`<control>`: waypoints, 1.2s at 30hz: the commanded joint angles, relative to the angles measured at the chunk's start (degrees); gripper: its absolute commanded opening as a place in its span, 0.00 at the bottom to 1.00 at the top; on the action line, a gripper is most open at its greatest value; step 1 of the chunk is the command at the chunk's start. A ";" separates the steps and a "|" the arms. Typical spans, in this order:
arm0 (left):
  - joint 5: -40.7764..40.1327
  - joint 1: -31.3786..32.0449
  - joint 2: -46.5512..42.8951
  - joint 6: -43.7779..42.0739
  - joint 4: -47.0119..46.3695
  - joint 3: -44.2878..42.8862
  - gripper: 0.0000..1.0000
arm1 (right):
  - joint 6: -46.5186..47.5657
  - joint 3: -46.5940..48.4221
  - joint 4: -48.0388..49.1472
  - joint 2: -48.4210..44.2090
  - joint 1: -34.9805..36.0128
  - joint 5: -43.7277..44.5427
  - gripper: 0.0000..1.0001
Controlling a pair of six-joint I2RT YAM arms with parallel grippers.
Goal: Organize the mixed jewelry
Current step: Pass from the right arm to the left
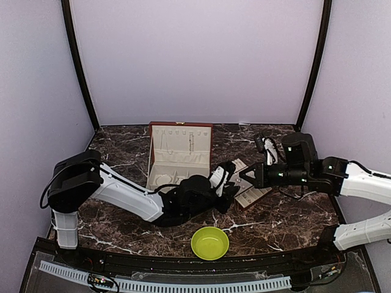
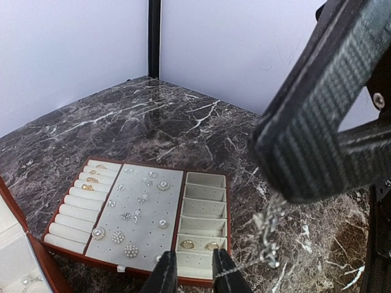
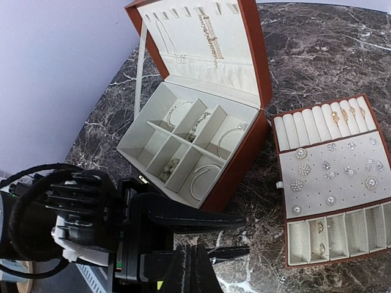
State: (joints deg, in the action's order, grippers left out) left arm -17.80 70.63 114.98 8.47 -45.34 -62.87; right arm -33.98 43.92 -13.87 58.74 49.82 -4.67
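Most pieces look filed; one chain mid-air.
Right gripper (image 1: pixel 246 175) is clamped on the chain (image 2: pixel 269 229), which dangles from its tips just off the tray's (image 2: pixel 181 207) right edge. A thin tail of it runs over to the left gripper (image 2: pixel 192 257), whose jaws stand slightly apart with nothing visible between them. Can't tell if the tail is caught on a finger. Tray: studs (image 2: pixel 118 236) on the pad, gold rings (image 2: pixel 88 180) on the rolls, two more in a near slot, other slots bare. Box (image 3: pixel 239 163) is open: hoops (image 3: pixel 204 180) in several compartments, other chains (image 3: pixel 211 36) hung in the lid, something small in a middle cell. Bowl (image 1: pixel 194 244): can't make out anything in it from above. My read: late stage. What's left is parking this chain, probably in the lid or a free slot.
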 commanded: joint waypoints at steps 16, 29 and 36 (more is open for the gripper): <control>0.73 0.38 2.54 1.72 -1.94 -2.36 0.20 | -3.29 2.48 -0.38 -4.31 -0.25 0.92 0.00; -2.64 0.38 -2.32 2.53 -3.97 2.17 0.01 | -3.60 1.16 -1.76 -5.65 -0.27 3.31 0.00; -5.51 0.38 -9.72 0.35 -0.60 6.14 0.00 | -5.32 -4.03 3.63 -3.26 -0.25 2.77 0.00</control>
State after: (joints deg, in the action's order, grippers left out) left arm -20.75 70.67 112.40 10.26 -46.46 -58.15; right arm -37.78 42.59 -14.90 54.13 49.82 -2.50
